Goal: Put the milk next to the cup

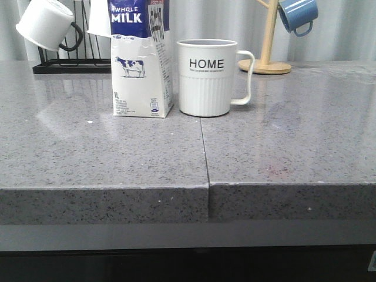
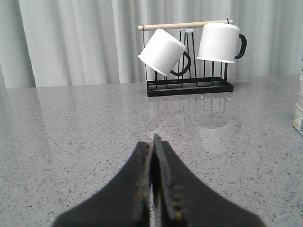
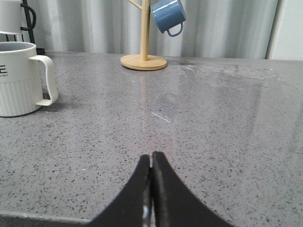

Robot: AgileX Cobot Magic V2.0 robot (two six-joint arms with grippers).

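The milk carton (image 1: 141, 59), white with a dark blue top and a cow picture, stands upright on the grey counter (image 1: 176, 158), just left of the white "HOME" cup (image 1: 207, 77). A narrow gap separates them. The cup's handle points right; the cup also shows in the right wrist view (image 3: 19, 78). A sliver of the carton shows at the edge of the left wrist view (image 2: 299, 104). My left gripper (image 2: 152, 141) is shut and empty, well above the counter. My right gripper (image 3: 151, 158) is shut and empty near the counter's front edge. Neither gripper appears in the front view.
A black rack (image 2: 189, 85) with two white black-handled mugs (image 2: 163, 52) stands at the back left. A wooden mug tree (image 1: 267, 41) with a blue mug (image 1: 298, 14) stands at the back right. A seam (image 1: 204, 153) runs through the counter's middle.
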